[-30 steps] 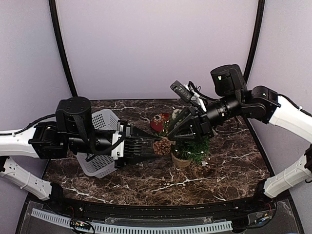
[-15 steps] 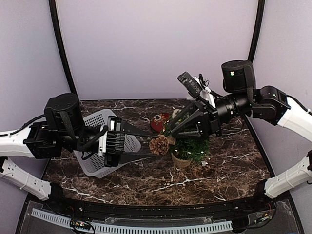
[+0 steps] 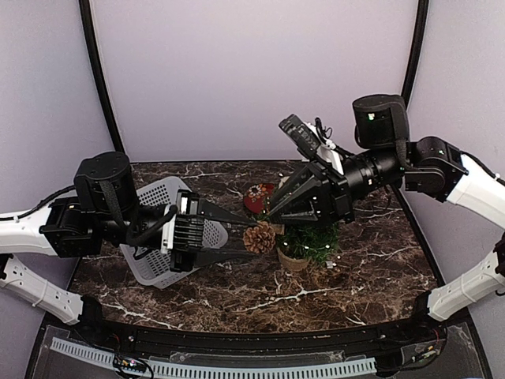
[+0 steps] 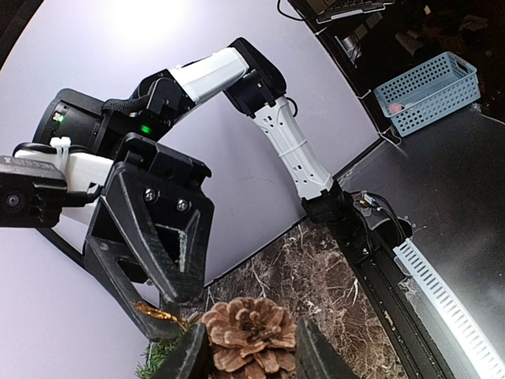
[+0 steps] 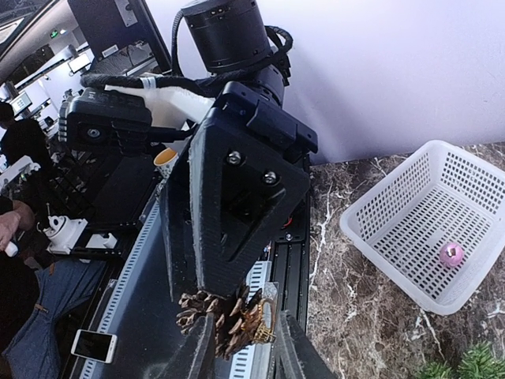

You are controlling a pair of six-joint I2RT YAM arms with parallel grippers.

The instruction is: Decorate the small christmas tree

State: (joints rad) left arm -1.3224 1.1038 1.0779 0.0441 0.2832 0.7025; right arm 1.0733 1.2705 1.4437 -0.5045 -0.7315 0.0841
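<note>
The left gripper is pinching the brown pine cone between its two fingers. The right gripper meets it tip to tip, with its fingers close on both sides of the cone's gold loop, but I cannot tell if they really grip it. The small christmas tree stands on the counter, just under the right gripper.

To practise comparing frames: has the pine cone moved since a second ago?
No. In the top view, the pine cone stays in almost the same spot, just left of the small christmas tree.
</note>
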